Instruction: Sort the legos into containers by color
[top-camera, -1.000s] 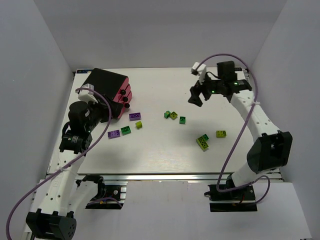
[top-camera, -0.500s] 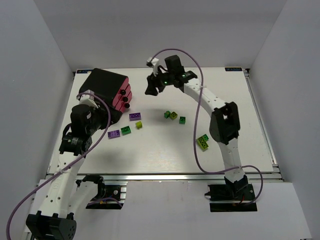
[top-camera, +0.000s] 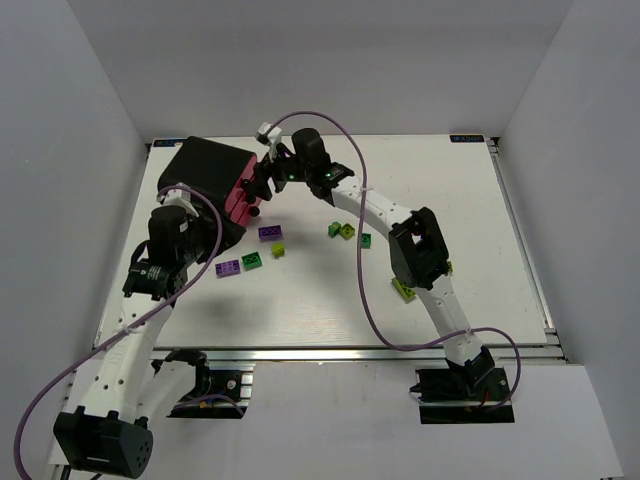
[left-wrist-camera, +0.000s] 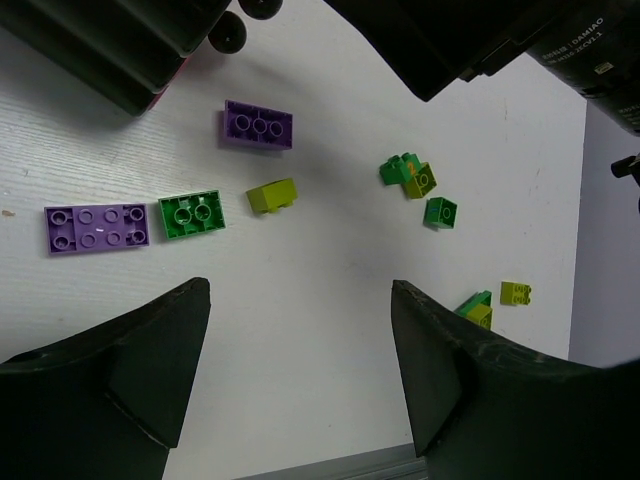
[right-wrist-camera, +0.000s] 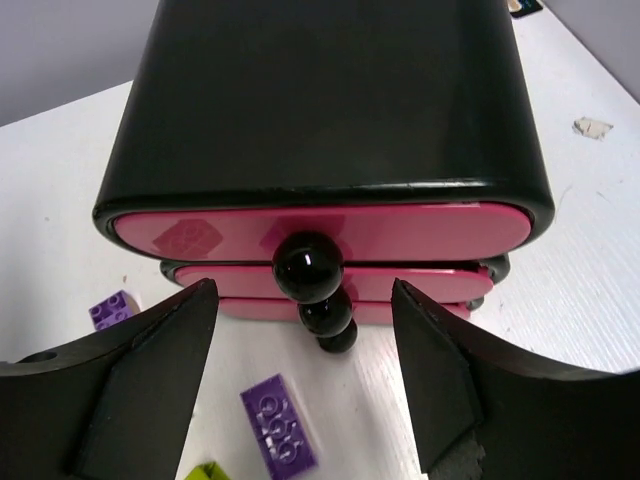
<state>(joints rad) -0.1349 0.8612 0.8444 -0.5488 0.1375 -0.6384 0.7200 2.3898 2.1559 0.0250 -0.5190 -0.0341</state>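
The containers are three stacked magenta-pink drawers (right-wrist-camera: 420, 232) with black round knobs (right-wrist-camera: 308, 266), all pushed into a black cabinet (top-camera: 205, 168). My right gripper (right-wrist-camera: 305, 290) is open, facing the drawer fronts, with the top knob just ahead of the gap between its fingers. My left gripper (left-wrist-camera: 300, 290) hangs open and empty above the table beside the cabinet. The legos lie loose: two purple bricks (left-wrist-camera: 259, 126) (left-wrist-camera: 97, 227), a dark green one (left-wrist-camera: 191, 214) and a yellow-green one (left-wrist-camera: 272, 196) near the cabinet. A green and yellow-green cluster (top-camera: 345, 232) sits mid-table.
More green and yellow-green bricks (top-camera: 405, 288) lie under my right arm's forearm, partly hidden by it. That arm (top-camera: 380, 205) stretches across the middle of the table (top-camera: 480, 200). White walls enclose the table on three sides.
My right arm has swung from the far right across the table to the front of the drawers. The left arm has shifted slightly toward the cabinet. No brick has moved.
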